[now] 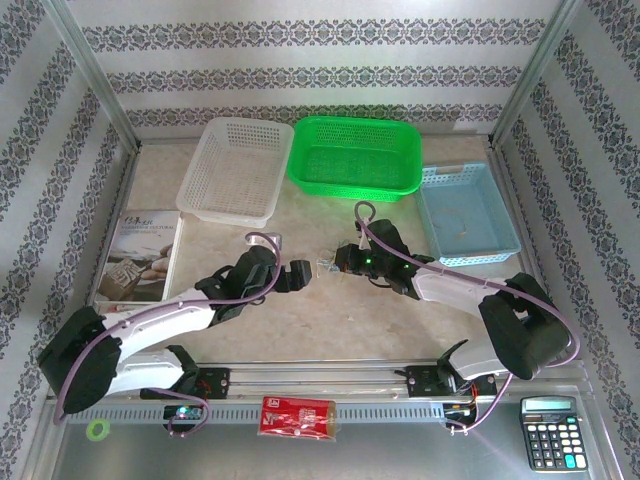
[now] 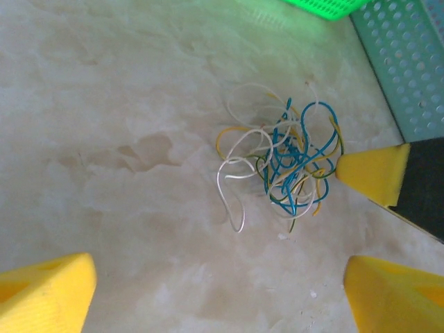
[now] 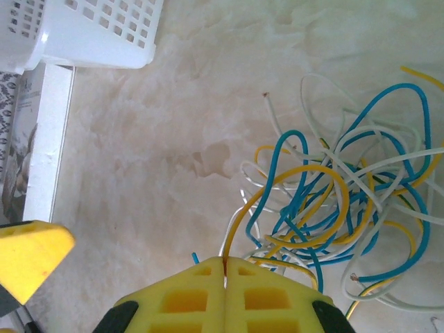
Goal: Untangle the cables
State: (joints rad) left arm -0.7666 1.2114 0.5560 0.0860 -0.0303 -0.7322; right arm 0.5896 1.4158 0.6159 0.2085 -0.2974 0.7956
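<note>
Nearest to me, along the front rail, lie a green ring [image 1: 97,430], a red packet [image 1: 298,415] and, far right, a calculator [image 1: 553,433]. Beyond the rail my two arms reach in over the pale, marbled worktop [image 1: 300,320] and meet near its middle.

My left end effector [image 1: 298,275] [image 2: 218,267] is open, its yellow fingers [image 2: 45,295] spread wide and bare, with nothing between them. It hovers short of the cables [image 1: 325,266] [image 2: 284,159] [image 3: 333,201], which lie on the worktop in one loose tangle of blue, yellow, white and a little green wire.

My right end effector [image 1: 340,262] [image 3: 225,262] is closed, its yellow fingers [image 3: 270,298] pressed together with no gap. Its tip sits at the edge of the tangle, where yellow and white strands run in toward the seam and a blue wire end pokes out beside it. I cannot tell whether a strand is pinched there.

To the left of the tangle, by the worktop's left edge, lies a book [image 1: 135,255]. Farthest from me, along the back, stand three baskets in a row: a white basket [image 1: 235,170] [image 3: 90,31] on the left, a green basket [image 1: 357,155] in the middle and a blue basket [image 1: 468,212] [image 2: 409,62] on the right.
</note>
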